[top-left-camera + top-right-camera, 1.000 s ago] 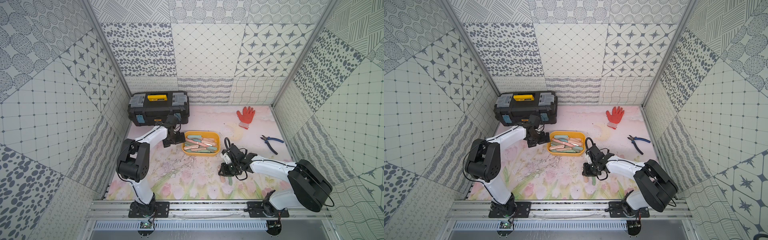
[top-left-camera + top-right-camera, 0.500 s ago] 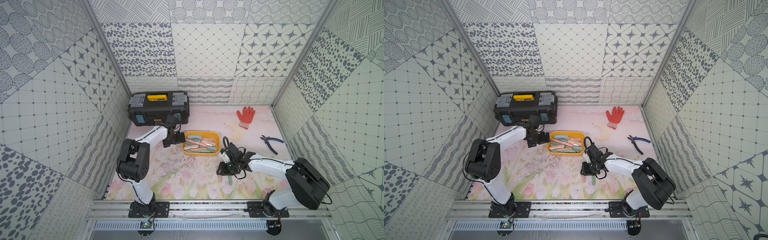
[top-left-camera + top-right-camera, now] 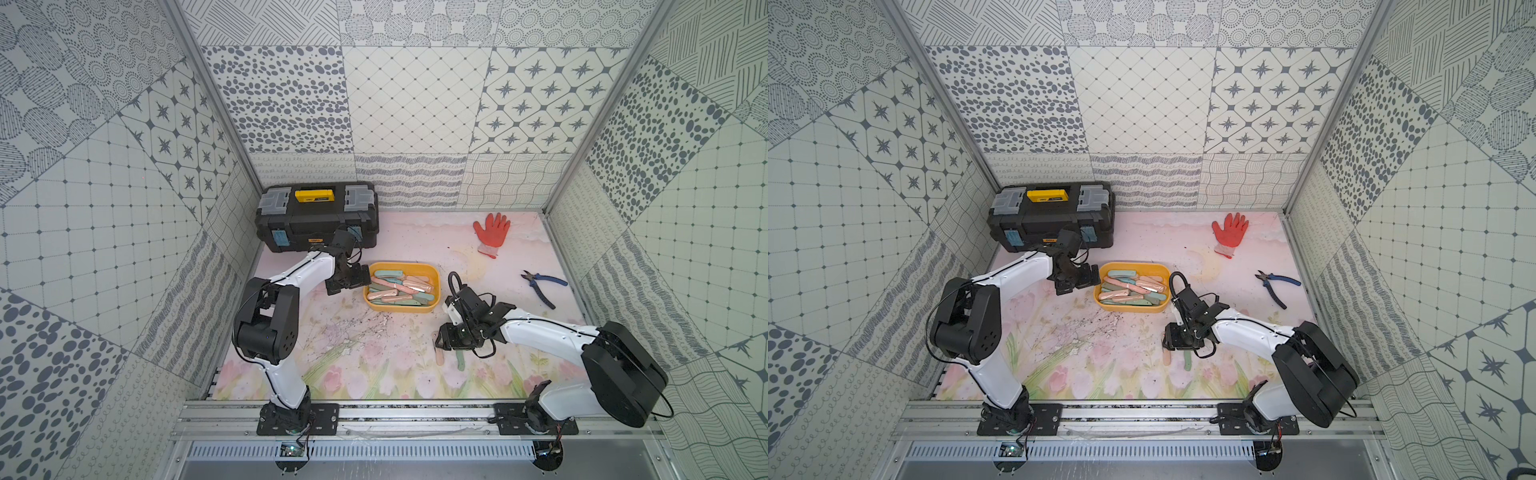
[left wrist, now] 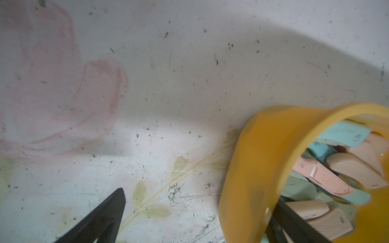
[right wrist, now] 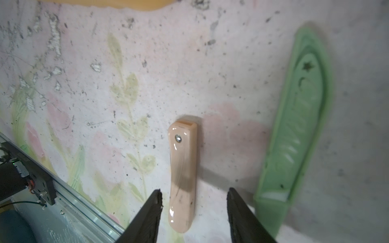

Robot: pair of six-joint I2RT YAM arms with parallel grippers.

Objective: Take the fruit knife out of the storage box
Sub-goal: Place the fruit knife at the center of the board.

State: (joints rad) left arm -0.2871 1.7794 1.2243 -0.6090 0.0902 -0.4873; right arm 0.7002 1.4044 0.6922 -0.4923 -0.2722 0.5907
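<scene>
Two right fingers (image 5: 147, 216) parted, flanking beige fruit knife (image 5: 182, 178), not touching.

The storage box (image 3: 399, 308) is seen as yellow, its fruit knives (image 3: 401, 286) pink, peach and teal; the desk (image 3: 374, 361) is printed with pale pink tulips and green leaves; a peach fruit knife (image 5: 182, 174) and a green fruit knife (image 5: 294, 130) are shown; the toolbox (image 3: 316, 224), at eleven o'clock, is black with a yellow handle; the glove (image 3: 491, 230) is orange; the pliers (image 3: 544, 282) are blue-handled.
</scene>
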